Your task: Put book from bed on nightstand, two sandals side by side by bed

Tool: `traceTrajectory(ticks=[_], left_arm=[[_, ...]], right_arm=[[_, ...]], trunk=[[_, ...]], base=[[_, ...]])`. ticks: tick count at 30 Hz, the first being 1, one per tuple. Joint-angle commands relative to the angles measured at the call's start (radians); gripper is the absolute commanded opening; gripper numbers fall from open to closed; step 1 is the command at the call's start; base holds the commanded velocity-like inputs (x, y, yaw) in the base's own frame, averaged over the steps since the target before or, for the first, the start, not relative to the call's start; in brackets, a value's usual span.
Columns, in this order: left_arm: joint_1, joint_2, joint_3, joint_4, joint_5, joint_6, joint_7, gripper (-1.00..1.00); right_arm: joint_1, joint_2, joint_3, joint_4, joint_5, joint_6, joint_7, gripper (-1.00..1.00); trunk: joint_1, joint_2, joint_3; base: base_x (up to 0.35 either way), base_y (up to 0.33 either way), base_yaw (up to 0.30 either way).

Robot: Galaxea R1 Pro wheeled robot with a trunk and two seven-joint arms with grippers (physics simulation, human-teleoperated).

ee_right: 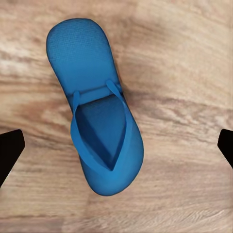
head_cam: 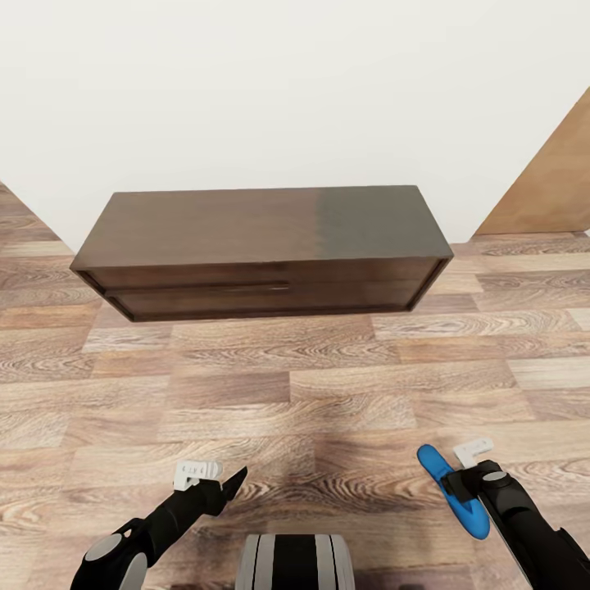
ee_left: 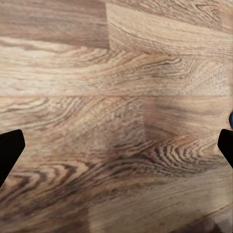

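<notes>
One bright blue flip-flop sandal (head_cam: 434,463) lies flat on the wood floor, strap side up, just ahead of my base on the right. My right gripper (head_cam: 467,485) hovers over it, open. In the right wrist view the sandal (ee_right: 92,63) sits in the middle between the spread fingertips (ee_right: 10,150), touching neither. My left gripper (head_cam: 225,487) is low at the front left, open, with bare floor between its fingertips (ee_left: 9,148). The book, the bed, the nightstand and the other sandal are out of view.
A long low dark wood drawer cabinet (head_cam: 262,246) stands against the white wall ahead, about a metre of plank floor (head_cam: 295,393) before it. A light brown wooden panel (head_cam: 549,180) rises at the far right. My base (head_cam: 295,565) shows at the bottom.
</notes>
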Motion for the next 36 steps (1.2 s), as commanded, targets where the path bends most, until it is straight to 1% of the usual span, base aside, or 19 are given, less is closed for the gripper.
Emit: traceTrajectory(ticks=[1, 10, 36], left_arm=[[0.0, 0.0, 0.001, -0.001, 0.009, 0.009, 0.0, 1.0], [0.0, 0.0, 0.001, -0.001, 0.01, 0.009, -0.003, 1.0], [0.0, 0.0, 0.003, -0.002, 0.01, 0.01, -0.005, 1.0]], right_arm=[[0.0, -0.001, 0.002, -0.001, 0.011, 0.005, 0.007, 1.0], [0.0, -0.001, 0.002, -0.001, 0.011, 0.004, 0.007, 1.0], [0.0, -0.001, -0.001, -0.001, 0.011, 0.005, 0.004, 1.0]], trunk=[[0.0, 0.0, -0.001], [0.0, 0.0, -0.001], [0.012, -0.006, -0.101]], base=[[0.045, -0.006, 0.0], [0.017, -0.002, 0.0], [0.0, 0.0, 0.0]])
